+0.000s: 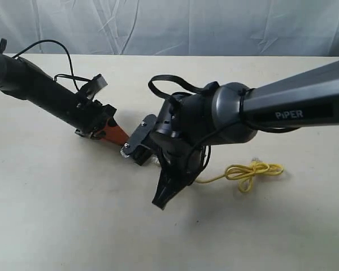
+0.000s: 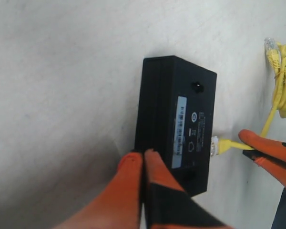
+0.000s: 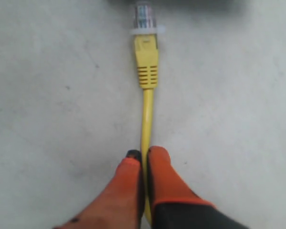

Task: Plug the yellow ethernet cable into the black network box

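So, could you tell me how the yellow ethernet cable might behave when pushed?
The yellow ethernet cable looks thin and loosely looped, so probably floppy and light. The span ahead of the right gripper runs straight, so it may push without buckling.

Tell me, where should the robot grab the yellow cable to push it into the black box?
On the yellow ethernet cable, just behind its ribbed boot, coming from the back so the clear plug points straight at the black network box. The right pincer pinches the cord a bit further back; closer would probably bend less.
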Robot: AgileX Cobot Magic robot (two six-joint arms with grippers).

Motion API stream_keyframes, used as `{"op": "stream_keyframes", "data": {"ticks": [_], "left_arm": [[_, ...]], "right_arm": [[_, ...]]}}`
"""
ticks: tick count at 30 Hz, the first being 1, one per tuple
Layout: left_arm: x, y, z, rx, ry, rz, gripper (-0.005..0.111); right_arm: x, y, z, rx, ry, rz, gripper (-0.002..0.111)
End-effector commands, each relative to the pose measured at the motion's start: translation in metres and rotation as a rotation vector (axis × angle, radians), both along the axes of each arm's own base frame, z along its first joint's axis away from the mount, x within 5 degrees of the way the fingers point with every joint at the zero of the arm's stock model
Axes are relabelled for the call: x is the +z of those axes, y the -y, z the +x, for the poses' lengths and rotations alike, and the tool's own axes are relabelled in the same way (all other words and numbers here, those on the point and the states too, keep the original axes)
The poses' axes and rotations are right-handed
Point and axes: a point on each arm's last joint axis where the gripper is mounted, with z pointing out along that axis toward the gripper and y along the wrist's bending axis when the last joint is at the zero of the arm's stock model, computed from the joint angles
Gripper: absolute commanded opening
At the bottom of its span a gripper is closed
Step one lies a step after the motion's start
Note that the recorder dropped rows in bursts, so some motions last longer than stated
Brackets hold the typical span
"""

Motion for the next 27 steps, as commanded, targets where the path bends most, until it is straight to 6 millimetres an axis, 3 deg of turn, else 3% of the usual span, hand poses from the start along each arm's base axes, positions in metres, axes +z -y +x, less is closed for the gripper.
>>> {"op": "stream_keyframes", "data": {"ticks": [1,4,7,9,18,21,27], "left_arm": [[-0.018,-0.006,-0.004,-0.006,-0.039,0.05,0.0],[-0.018,-0.006,-0.004,-0.006,-0.039,0.05,0.0],[-0.018,-0.006,-0.004,-0.006,-0.039,0.05,0.0],[-0.018,-0.006,-0.004,-0.006,-0.039,0.05,0.0],[-0.018,-0.006,-0.004,-0.009,-0.039,0.049,0.0],[-0.018,-0.006,-0.004,-0.01,-0.037,0.049,0.0],[-0.018,-0.006,-0.004,-0.01,-0.037,0.049,0.0]], "right_arm": [[0.001,0.003,0.003,-0.021,-0.013,0.005,-0.001],[0.001,0.002,0.003,-0.024,-0.018,0.013,0.004],[0.001,0.002,0.003,-0.024,-0.018,0.013,0.027],[0.001,0.002,0.003,-0.024,-0.018,0.013,0.031],[0.016,0.018,0.018,-0.069,-0.112,0.164,0.033],[0.016,0.025,0.024,-0.085,-0.178,0.221,0.033],[0.006,0.019,0.027,-0.097,-0.176,0.281,0.033]]}}
